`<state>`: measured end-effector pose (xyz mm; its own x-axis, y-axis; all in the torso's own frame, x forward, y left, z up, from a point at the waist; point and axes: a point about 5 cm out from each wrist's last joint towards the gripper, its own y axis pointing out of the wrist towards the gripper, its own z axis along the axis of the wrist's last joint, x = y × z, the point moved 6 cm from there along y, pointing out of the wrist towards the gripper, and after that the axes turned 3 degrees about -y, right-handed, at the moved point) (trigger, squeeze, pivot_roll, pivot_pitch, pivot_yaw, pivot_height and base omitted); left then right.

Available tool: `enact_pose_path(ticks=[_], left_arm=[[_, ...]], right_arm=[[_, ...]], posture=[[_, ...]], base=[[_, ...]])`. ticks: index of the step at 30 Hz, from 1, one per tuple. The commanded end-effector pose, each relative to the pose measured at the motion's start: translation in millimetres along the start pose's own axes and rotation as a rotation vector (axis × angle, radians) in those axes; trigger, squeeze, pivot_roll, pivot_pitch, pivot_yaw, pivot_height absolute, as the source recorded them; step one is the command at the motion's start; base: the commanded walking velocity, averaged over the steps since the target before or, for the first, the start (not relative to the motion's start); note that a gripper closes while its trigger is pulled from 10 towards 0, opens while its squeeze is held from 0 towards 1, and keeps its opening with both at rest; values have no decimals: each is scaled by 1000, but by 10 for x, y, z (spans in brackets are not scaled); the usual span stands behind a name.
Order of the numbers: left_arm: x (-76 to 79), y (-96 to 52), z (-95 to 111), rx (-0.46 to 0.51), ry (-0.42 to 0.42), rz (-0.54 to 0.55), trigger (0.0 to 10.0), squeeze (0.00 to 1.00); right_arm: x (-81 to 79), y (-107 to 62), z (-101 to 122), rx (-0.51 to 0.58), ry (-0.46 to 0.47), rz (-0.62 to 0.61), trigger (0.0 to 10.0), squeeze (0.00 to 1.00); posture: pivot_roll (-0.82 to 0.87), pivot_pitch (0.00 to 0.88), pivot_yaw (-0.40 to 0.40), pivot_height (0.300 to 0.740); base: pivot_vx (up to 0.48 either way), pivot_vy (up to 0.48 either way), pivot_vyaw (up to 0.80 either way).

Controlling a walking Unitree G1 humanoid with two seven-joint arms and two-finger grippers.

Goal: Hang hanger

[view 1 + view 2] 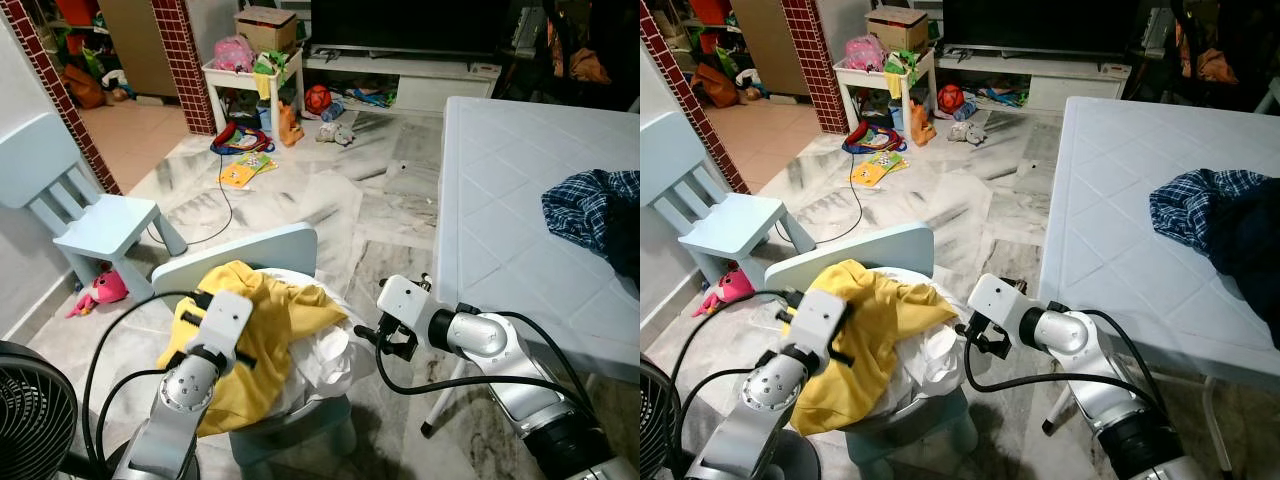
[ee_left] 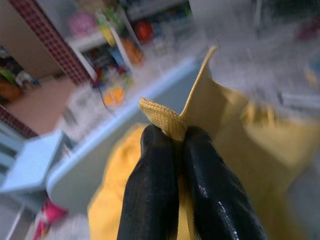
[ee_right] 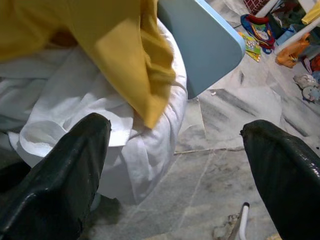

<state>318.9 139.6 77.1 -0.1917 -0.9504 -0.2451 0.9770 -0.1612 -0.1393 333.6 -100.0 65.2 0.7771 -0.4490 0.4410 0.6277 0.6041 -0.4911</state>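
Note:
A yellow garment (image 1: 265,320) lies draped over a heap of white cloth (image 1: 330,362) on a light blue chair (image 1: 262,250) right in front of me. My left gripper (image 2: 167,134) is shut on a folded edge of the yellow garment (image 2: 210,100), pinched between both black fingers (image 2: 150,190). My right gripper (image 3: 175,127) is open beside the heap, close to the white cloth (image 3: 75,110) and the hanging yellow hem, with nothing between its fingers. In the left eye view it sits at the chair's right side (image 1: 375,335). No hanger can be made out.
A white table (image 1: 500,200) stands on the right with a blue plaid shirt (image 1: 590,205) on it. A small blue chair (image 1: 100,225) and a pink plush toy (image 1: 100,290) are on the left. A black fan (image 1: 30,420) is near left. Toys (image 1: 245,165) litter the far floor.

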Motion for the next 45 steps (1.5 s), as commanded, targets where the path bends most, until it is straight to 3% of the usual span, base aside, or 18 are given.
enact_pose_path(ticks=[1, 2, 4, 5, 7, 11, 13, 15, 17, 20, 34, 41, 45], left_arm=[[-73, -80, 143, 78, -51, 45, 0, 0], [-73, -80, 143, 78, -51, 45, 0, 0], [-107, -207, 239, 134, -152, 68, 0, 0], [-107, -207, 239, 134, -152, 68, 0, 0], [-145, -349, 232, 141, -257, 73, 0, 0], [-144, -392, 182, 123, -276, 65, 0, 0], [-96, -523, -113, -8, -228, 46, 0, 0], [-78, -575, -217, -54, -222, 42, 0, 0], [-22, -720, -490, -185, -178, 18, 0, 0], [-66, -848, -634, -257, -161, 34, 0, 0], [-81, -890, -813, -375, -162, 38, 0, 0], [37, -731, -439, -199, -4, -68, 0, 0], [111, -673, -239, -104, -1, -104, 0, 0]], right_arm=[[70, 0, 16, 3, -8, -13, 10000, 0], [70, 0, 16, 3, -8, -13, 10000, 0], [84, -3, 8, 1, -10, -15, 10000, 0], [84, -3, 8, 1, -10, -15, 10000, 0], [86, 3, -1, 0, -13, -13, 10000, 0], [80, 14, 3, 1, -13, -11, 10000, 0], [76, 25, 7, 3, -15, -8, 10000, 0], [76, 26, 7, 3, -15, -7, 10000, 0], [77, 26, 1, 2, -15, -6, 10000, 0], [79, 31, -9, 0, -16, -4, 10000, 0], [81, 43, -16, -1, -18, -3, 10000, 0], [82, 69, -14, 3, -17, -5, 10000, 0], [100, 75, -6, 9, -6, -21, 10000, 0]], posture=[[-61, 0, 8, 740], [-61, 0, 8, 740], [-56, 1, 0, 740], [-56, 1, 0, 740], [-47, 0, -6, 740], [-47, 0, -6, 740], [-38, 0, -9, 740], [-38, 0, -9, 740], [-34, 0, -8, 740], [-32, 0, -8, 740], [-31, 0, -4, 740], [-29, 0, -3, 740], [-27, 0, -6, 740]], base=[[0, 0, 0], [0, 0, 0], [0, 0, 0], [0, 0, 0], [0, 0, 0], [0, 0, 0], [0, 0, 0], [0, 0, 0], [0, 0, 0], [0, 0, 0], [0, 0, 0], [0, 0, 0], [0, 0, 0]])
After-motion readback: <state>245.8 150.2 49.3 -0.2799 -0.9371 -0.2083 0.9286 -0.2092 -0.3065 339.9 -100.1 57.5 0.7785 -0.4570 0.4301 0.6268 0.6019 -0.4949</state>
